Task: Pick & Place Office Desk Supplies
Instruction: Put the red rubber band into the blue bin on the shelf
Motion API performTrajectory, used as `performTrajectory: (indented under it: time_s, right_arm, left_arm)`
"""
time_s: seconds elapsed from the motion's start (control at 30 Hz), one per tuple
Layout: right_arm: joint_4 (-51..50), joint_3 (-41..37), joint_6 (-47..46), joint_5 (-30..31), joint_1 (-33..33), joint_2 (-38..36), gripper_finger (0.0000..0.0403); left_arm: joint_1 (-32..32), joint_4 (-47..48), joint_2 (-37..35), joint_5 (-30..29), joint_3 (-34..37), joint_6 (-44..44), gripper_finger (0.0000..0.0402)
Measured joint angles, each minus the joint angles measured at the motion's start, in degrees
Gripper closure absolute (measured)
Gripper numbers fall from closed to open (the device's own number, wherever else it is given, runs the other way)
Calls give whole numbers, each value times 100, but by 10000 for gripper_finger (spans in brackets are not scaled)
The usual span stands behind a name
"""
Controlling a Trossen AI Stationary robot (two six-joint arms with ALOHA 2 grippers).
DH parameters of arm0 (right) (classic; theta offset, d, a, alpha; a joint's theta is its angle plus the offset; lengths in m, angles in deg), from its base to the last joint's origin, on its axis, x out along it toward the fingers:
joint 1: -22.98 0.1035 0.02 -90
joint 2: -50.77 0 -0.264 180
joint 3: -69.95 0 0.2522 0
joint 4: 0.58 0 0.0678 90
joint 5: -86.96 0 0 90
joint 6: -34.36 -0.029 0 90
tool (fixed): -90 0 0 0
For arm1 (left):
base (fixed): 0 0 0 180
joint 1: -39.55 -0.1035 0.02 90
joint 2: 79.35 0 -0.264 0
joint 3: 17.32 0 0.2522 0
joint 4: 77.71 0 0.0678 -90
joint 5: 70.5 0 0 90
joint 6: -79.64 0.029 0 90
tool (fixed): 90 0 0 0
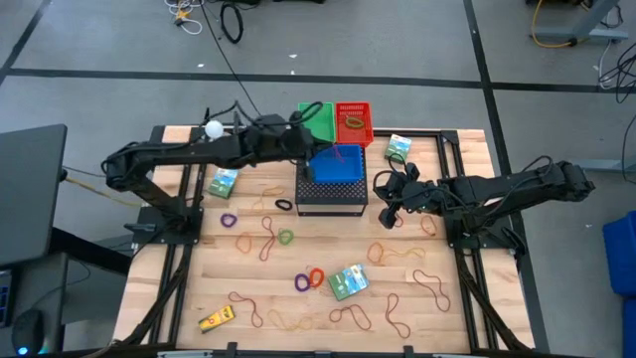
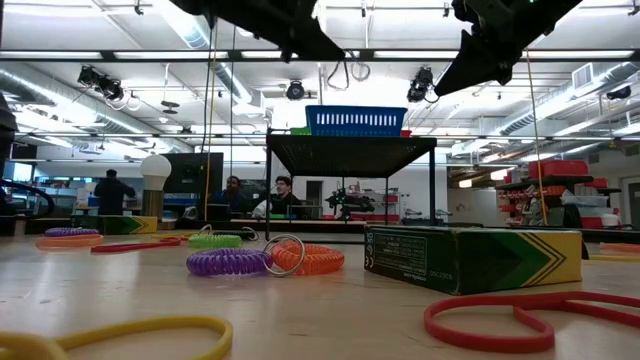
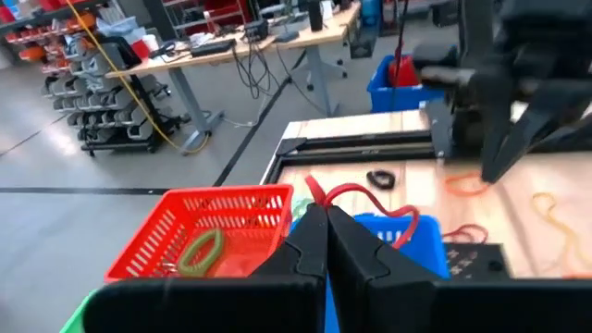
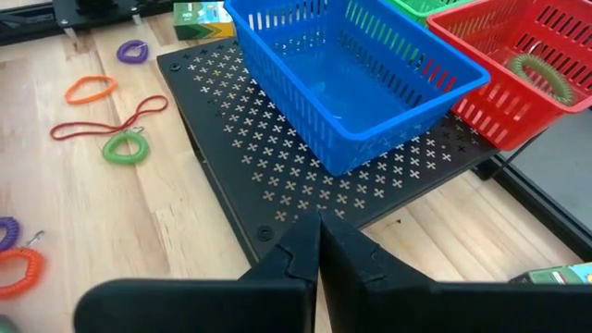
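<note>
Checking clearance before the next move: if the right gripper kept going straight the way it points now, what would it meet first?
Probably the black mesh box: the right gripper, shut, points at its perforated top, with the blue basket just beyond. Depth is uncertain, so it might clear the mesh and reach the basket.

I see the wooden table (image 1: 199, 298) strewn with rubber bands (image 1: 260, 239). Ahead of the right gripper (image 1: 386, 204) stands the black mesh box (image 1: 331, 197). Nearer the front edge lie coiled rings (image 1: 310, 278), a green box (image 1: 348, 282) and a yellow item (image 1: 216, 319).
</note>
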Motion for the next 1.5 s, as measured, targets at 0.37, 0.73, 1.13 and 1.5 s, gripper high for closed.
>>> performTrajectory:
  time_s: [0.37,0.73,1.13,1.5]
  right_arm:
    - [2,0,30,0,0,0,389]
    - [0,0,29,0,0,0,389]
    - [-1,0,29,109,2,0,389]
    - [-4,0,31,135,1,0,389]
  left_arm:
    - [0,108,596,143,0,-21,398]
    - [-2,110,741,83,0,-103,322]
    - [0,201,741,-169,-19,-73,307]
    - [167,658,717,-554,-518,1339,307]
